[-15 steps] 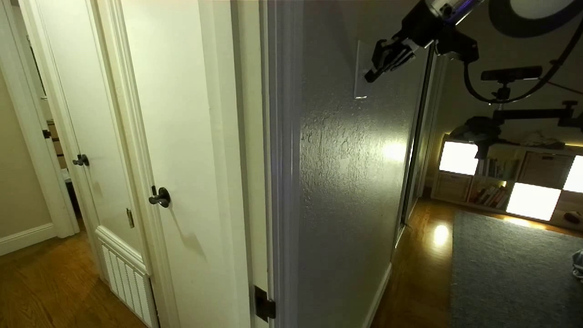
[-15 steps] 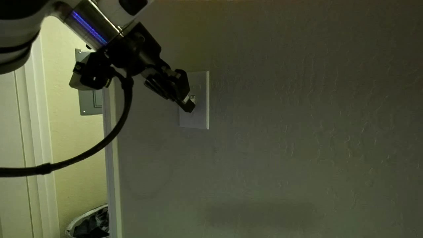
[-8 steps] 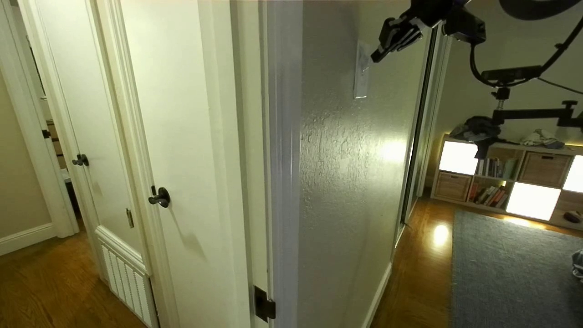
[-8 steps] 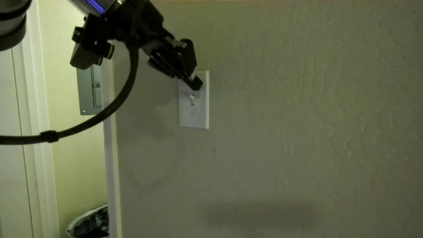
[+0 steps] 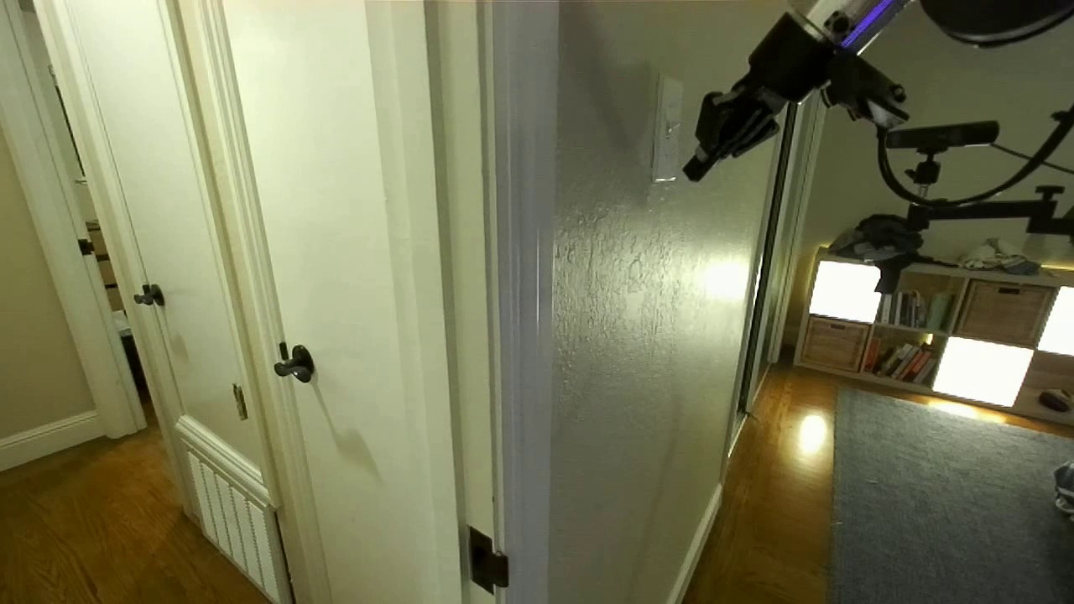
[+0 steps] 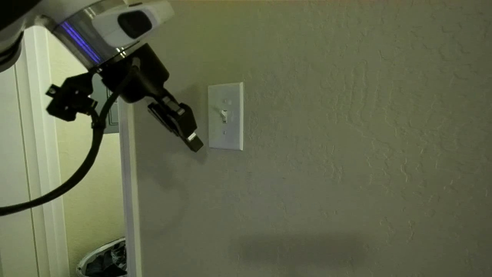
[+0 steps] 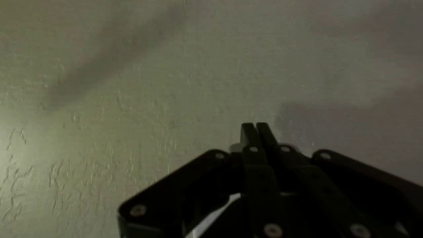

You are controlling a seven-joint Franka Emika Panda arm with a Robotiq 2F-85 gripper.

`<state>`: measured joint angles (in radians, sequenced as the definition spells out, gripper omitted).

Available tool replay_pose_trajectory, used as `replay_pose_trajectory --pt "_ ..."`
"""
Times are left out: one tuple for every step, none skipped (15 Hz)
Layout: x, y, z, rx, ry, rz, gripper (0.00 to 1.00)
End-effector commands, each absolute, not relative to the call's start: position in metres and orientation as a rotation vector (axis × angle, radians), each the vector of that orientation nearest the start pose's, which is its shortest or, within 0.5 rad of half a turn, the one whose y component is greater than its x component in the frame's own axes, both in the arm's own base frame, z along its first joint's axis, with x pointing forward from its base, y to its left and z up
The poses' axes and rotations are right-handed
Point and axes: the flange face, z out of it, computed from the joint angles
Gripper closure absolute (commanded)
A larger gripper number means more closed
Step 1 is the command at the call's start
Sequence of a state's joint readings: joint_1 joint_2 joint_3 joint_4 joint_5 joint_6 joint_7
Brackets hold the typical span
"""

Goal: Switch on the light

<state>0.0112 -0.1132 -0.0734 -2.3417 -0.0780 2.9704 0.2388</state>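
Observation:
The light's switch is a pale upright wall plate [image 6: 233,130] with a small toggle [image 6: 223,115] whose tip appears to point up. The plate [image 5: 667,143] shows edge-on in an exterior view. The lamp itself is out of view. My gripper [image 6: 195,144] is shut and empty, tilted down, with its fingertips lower than the toggle and to the left of the plate, apart from it. My gripper [image 5: 695,168] also shows to the right of the plate in an exterior view. In the wrist view my fingertips [image 7: 256,125] are together before bare wall; the toggle is not visible there.
The textured wall [image 6: 326,173] carries the plate. A door frame edge [image 6: 132,200] and a bin [image 6: 102,257] are at its left. White doors with a dark knob [image 5: 294,363], a lit shelf [image 5: 914,335], a camera stand [image 5: 940,137] and a rug [image 5: 940,495] also show.
The room and wall have become brighter. My fingertips were over the toggle, then rose over the plate's upper part, and now are lower and away from the plate, leaving the toggle uncovered.

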Motion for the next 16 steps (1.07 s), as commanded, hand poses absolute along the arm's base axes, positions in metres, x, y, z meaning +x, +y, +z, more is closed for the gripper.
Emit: replay_pose_trajectory --pt "0.513 -0.030 0.460 -2.933 0.335 -0.938 0.94" --pt "0.510 -0.032 0.458 -2.952 0.330 -0.891 0.94" --pt "0.506 -0.033 0.457 -2.973 0.316 -0.825 0.94" --pt "0.502 -0.034 0.455 -2.990 0.302 -0.754 0.94" --pt "0.498 -0.033 0.452 -2.993 0.258 -0.658 0.94" --pt "0.494 -0.034 0.450 -2.995 0.229 -0.574 0.94" --pt "0.489 -0.035 0.448 -2.985 0.184 -0.482 0.87" --pt "0.485 -0.037 0.447 -2.990 0.163 -0.405 0.76" --pt "0.481 -0.039 0.444 -2.992 0.126 -0.318 0.63" --pt "0.476 -0.041 0.443 -3.004 0.107 -0.247 0.56" --pt "0.473 -0.044 0.440 -3.018 0.094 -0.178 0.51" --pt "0.470 -0.046 0.439 -3.030 0.078 -0.118 0.44" --pt "0.467 -0.047 0.437 -3.043 0.064 -0.054 0.38" --pt "0.465 -0.048 0.436 -3.047 0.048 -0.006 0.31" --pt "0.464 -0.049 0.435 -3.054 0.034 0.036 0.25" --pt "0.462 -0.050 0.435 -3.063 0.023 0.067 0.19"
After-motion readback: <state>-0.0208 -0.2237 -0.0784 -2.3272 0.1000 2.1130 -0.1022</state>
